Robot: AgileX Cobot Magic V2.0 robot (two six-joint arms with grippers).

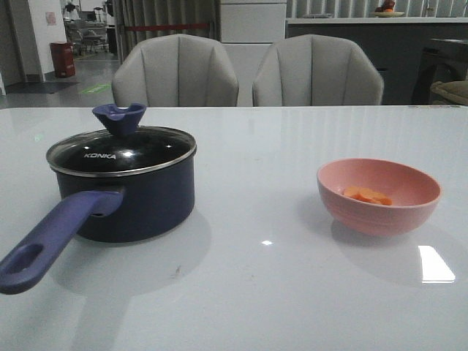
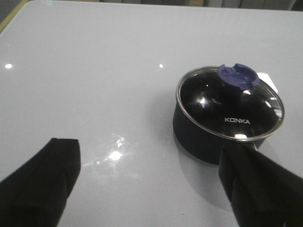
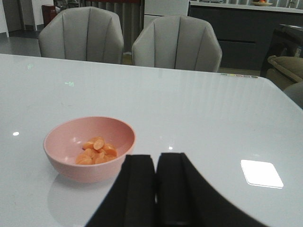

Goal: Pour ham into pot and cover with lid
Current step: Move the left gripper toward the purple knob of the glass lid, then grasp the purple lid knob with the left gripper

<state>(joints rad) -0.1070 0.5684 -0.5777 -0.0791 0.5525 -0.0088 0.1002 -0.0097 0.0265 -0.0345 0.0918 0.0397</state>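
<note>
The dark navy pot [image 1: 139,197] stands on the left of the white table, its long purple-blue handle [image 1: 55,238] pointing toward me. The glass lid [image 1: 121,150] with the "KONKA" lettering and a notched knob [image 1: 119,117] rests on the pot. A small pile of orange ham slices [image 1: 368,195] lies in the pink bowl [image 1: 378,196] on the right. My left gripper [image 2: 151,163] is open above bare table, with the pot [image 2: 208,142] and lid [image 2: 230,104] beside one finger. My right gripper [image 3: 156,161] is shut on nothing, just beside the bowl [image 3: 89,147] holding the ham [image 3: 96,151]. Neither gripper shows in the front view.
Two grey chairs [image 1: 175,72] [image 1: 317,72] stand behind the far edge of the table [image 1: 256,278]. A dark counter [image 1: 380,44] runs along the back right.
</note>
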